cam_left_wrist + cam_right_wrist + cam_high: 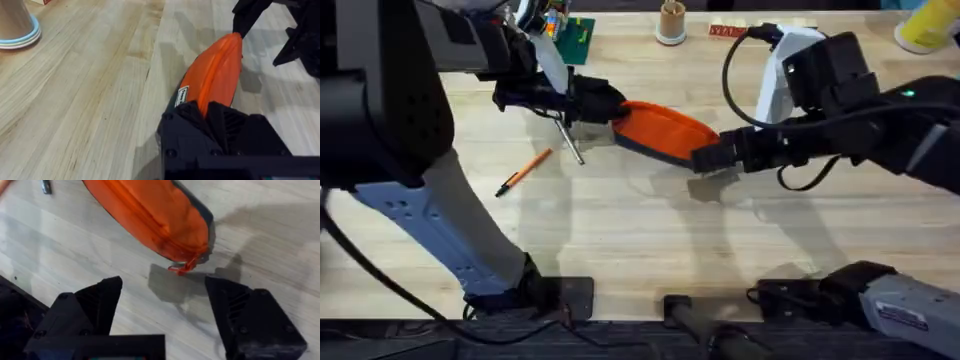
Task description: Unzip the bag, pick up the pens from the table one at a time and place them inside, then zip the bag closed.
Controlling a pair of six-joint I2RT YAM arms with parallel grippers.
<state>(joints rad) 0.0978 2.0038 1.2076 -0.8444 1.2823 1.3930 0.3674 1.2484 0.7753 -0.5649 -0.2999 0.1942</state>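
The bag (660, 130) lies on the tabletop (640, 230) between the two arms, and both pens are still outside it — the orange one (523, 172) and the grey one (570, 142) lie just left of it. So the task looks early, at the unzipping. The left pincer (207, 112) is clamped on the bag's left end, reaching in low from the left. The right pincer (162, 305) hovers at the right end with fingers apart, the zipper pull (182, 267) just ahead — not yet gripped.
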